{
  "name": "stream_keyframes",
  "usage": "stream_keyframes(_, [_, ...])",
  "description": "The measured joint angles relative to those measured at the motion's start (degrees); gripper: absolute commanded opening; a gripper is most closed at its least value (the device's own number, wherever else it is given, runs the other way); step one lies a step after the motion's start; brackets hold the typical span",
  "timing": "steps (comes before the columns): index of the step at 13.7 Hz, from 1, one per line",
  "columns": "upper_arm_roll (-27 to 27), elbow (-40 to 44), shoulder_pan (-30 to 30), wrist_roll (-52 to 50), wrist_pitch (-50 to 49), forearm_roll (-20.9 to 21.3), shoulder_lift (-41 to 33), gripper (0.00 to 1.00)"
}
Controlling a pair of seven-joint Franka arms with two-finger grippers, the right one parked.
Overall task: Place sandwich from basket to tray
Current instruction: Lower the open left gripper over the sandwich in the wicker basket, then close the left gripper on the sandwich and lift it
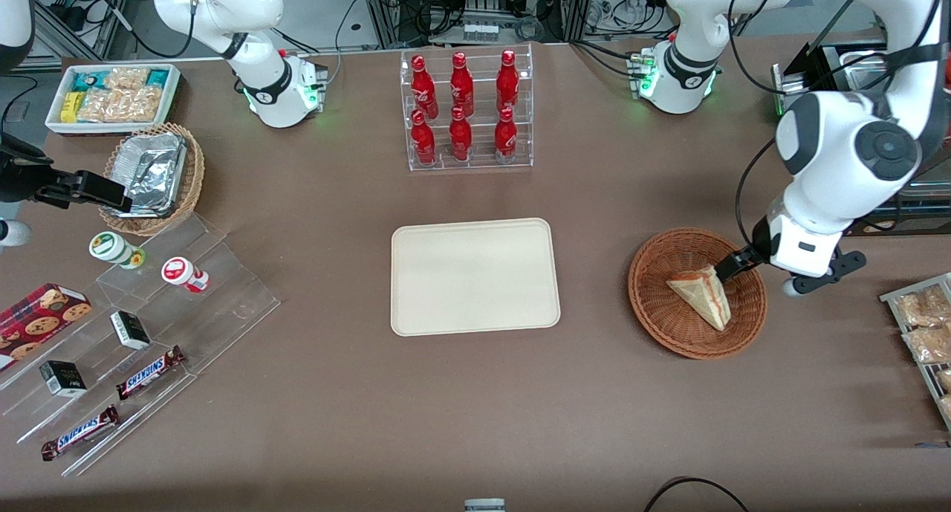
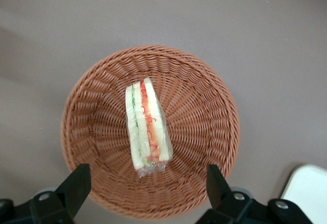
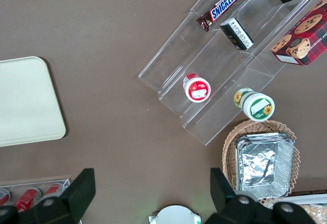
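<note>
The sandwich (image 1: 702,298) is a pale bread wedge with red and green filling, wrapped in clear film. It lies in the round reddish-brown basket (image 1: 669,326) toward the working arm's end of the table. My left gripper (image 1: 734,264) hovers over the basket's rim, just beside the sandwich's wide end. In the left wrist view the sandwich (image 2: 147,127) sits mid-basket (image 2: 214,96) on its edge, and the gripper (image 2: 146,179) is open, both black fingers spread wide above the rim with nothing between them. The cream tray (image 1: 474,276) lies bare at the table's middle; its corner (image 2: 309,193) shows beside the basket.
A clear rack of red bottles (image 1: 468,111) stands farther from the front camera than the tray. Toward the parked arm's end are a tan basket with foil (image 1: 152,174), a white snack box (image 1: 111,96) and acrylic steps with Snickers bars (image 1: 148,311). Snack packets (image 1: 925,326) lie at the working arm's end.
</note>
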Motion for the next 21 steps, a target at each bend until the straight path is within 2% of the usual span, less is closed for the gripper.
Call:
stream_keyframes(5, [0.0, -3.4, 0.0, -5.8, 6.1, 0.0, 2.9, 1.00])
stream_keyframes(16, [0.0, -3.4, 0.0, -6.5, 10.1, 0.0, 10.0, 1.00])
stream_keyframes(17, [0.0, -3.4, 0.0, -6.5, 10.2, 0.0, 10.3, 0.94])
stream_keyframes(18, [0.0, -3.4, 0.0, -6.5, 10.3, 0.0, 10.6, 0.71])
stream_keyframes(19, [0.0, -3.4, 0.0, -6.5, 10.8, 0.0, 10.9, 0.32])
stream_keyframes(20, [-0.1, -3.4, 0.0, -6.5, 11.5, 0.0, 11.2, 0.05])
stream_keyframes(21, [-0.1, -3.4, 0.0, -6.5, 12.1, 0.0, 11.5, 0.00])
